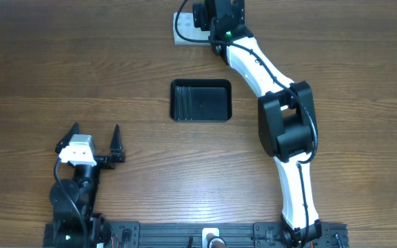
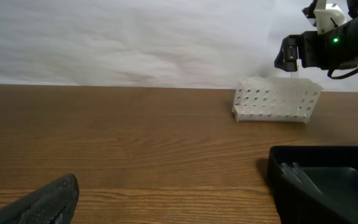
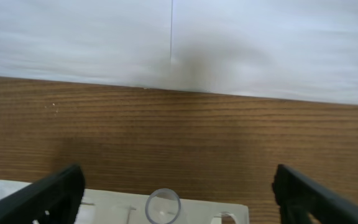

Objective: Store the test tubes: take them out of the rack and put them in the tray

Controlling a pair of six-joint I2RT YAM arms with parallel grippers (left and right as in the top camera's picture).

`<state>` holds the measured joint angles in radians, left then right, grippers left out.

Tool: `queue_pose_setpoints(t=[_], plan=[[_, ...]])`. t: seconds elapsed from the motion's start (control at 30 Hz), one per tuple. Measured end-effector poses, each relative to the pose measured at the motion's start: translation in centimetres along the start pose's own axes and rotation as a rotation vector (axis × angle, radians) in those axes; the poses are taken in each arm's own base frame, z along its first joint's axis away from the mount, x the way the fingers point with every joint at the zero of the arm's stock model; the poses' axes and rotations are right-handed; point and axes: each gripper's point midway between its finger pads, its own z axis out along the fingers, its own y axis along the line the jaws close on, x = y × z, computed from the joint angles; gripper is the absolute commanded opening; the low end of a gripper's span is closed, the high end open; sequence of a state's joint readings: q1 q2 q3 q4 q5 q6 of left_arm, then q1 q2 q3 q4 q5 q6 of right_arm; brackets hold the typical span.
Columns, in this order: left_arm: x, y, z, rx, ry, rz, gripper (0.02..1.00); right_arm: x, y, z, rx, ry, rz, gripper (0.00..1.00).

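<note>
The white perforated rack [image 1: 183, 30] [image 2: 277, 99] stands at the table's far edge. My right gripper [image 1: 209, 19] [image 2: 293, 55] hovers over it, open. In the right wrist view its fingers [image 3: 48, 193] stand wide apart on either side of a clear test tube [image 3: 163, 205] that sits upright in the rack [image 3: 104, 210]. The black tray [image 1: 200, 100] [image 2: 347, 163] lies mid-table, and clear tubes [image 2: 296, 173] lie inside it. My left gripper [image 1: 94, 134] rests open near the front left, with nothing between its fingers [image 2: 39, 202].
A white wall runs right behind the rack. Bare wooden tabletop [image 1: 336, 55] spreads around the tray. The right arm [image 1: 267, 72] stretches diagonally past the tray's right side.
</note>
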<state>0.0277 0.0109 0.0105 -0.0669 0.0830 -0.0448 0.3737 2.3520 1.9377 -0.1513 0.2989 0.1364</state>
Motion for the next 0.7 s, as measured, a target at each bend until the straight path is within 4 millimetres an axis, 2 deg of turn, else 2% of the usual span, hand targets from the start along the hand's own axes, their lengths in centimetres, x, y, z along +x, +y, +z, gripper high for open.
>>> queue_pose_setpoints(t=[0.27, 0.7], plan=[[0.0, -0.01, 0.0, 0.0, 0.0, 0.0, 1.0, 0.62, -0.06, 0.11, 0.003, 0.022, -0.005, 0.783], [0.0, -0.01, 0.0, 0.0, 0.0, 0.0, 1.0, 0.99, -0.32, 0.23, 0.021, 0.031, -0.005, 0.544]])
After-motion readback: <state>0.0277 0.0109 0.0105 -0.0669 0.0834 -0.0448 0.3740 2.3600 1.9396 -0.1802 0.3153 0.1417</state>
